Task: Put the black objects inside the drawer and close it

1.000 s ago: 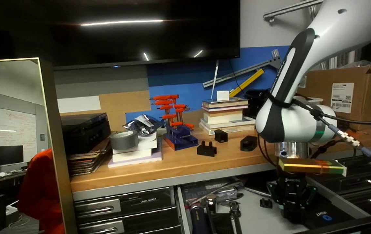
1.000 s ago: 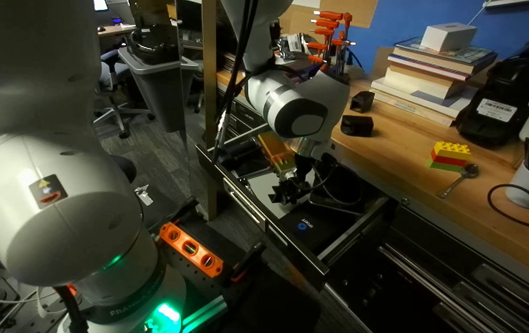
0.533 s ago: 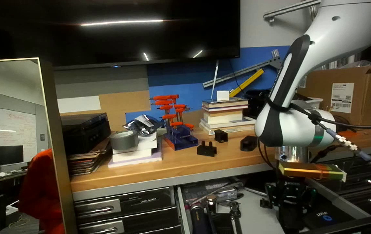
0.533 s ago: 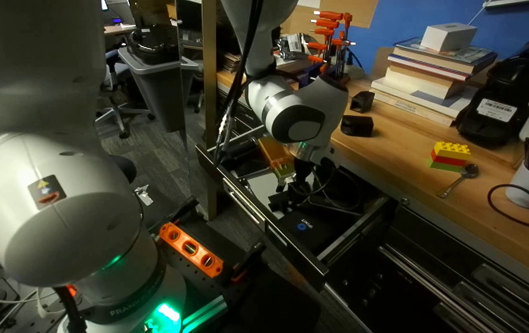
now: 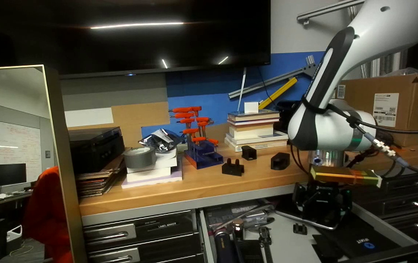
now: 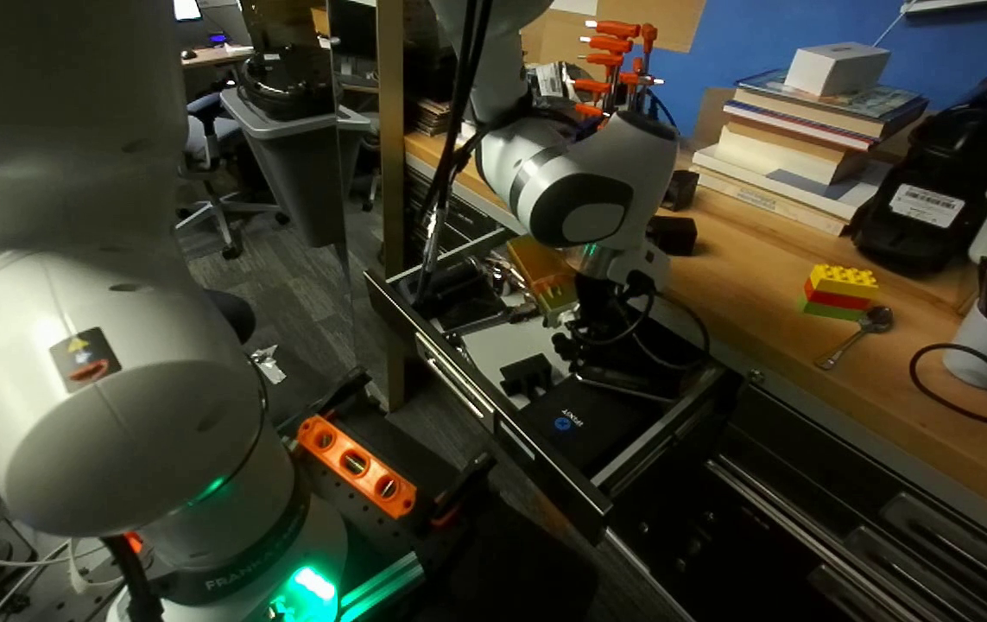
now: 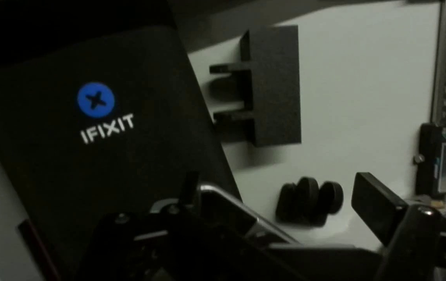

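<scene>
My pincer (image 7: pixel 279 195) stood wide and empty over the drawer (image 5: pixel 289 248).
In an exterior view, the nearest block (image 5: pixel 280 161) on the surface (image 5: pixel 194 184) lay from it toward the frame's upper left.

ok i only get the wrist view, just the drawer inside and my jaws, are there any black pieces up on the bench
Observer: Yes, in an exterior view three stand on the wooden bench: a two-pronged block, a hollow square block and a chunky block.
Operator: got it, anything sticking out of the arm up there that i can't see from here
Observer: Yes, in both exterior views a gold-coloured box juts out sideways near the end of the arm.
</scene>
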You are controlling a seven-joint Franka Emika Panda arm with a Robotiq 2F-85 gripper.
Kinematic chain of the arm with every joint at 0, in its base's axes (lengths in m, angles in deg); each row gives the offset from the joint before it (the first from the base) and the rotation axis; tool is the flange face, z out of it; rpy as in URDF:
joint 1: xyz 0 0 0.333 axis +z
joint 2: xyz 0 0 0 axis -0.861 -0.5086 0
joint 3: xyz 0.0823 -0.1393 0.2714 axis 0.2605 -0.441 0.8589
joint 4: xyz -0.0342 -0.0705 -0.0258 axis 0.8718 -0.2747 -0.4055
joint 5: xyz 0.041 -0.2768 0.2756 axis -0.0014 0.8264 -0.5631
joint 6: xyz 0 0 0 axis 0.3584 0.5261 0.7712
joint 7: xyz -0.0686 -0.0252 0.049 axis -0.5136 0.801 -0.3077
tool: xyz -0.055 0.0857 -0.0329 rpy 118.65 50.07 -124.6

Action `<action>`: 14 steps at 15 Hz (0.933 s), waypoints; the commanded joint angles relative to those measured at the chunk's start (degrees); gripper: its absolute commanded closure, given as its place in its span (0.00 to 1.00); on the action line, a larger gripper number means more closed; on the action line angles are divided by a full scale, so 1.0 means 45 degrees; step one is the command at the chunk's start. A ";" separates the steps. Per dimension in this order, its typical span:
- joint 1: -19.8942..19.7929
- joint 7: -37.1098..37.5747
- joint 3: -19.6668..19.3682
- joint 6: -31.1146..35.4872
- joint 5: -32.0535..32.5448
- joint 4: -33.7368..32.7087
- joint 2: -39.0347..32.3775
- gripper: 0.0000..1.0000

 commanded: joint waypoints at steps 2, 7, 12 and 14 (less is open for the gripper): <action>0.0133 0.0606 -0.0211 -0.1176 0.0559 -0.1287 0.1116 0.00; 0.0240 0.1405 -0.0283 -0.2151 0.1129 -0.3444 0.1171 0.00; 0.0141 0.2134 -0.0278 -0.3736 0.0830 -0.5783 0.0330 0.00; 0.0210 0.3256 -0.0368 -0.4265 0.0758 -0.6512 -0.0065 0.00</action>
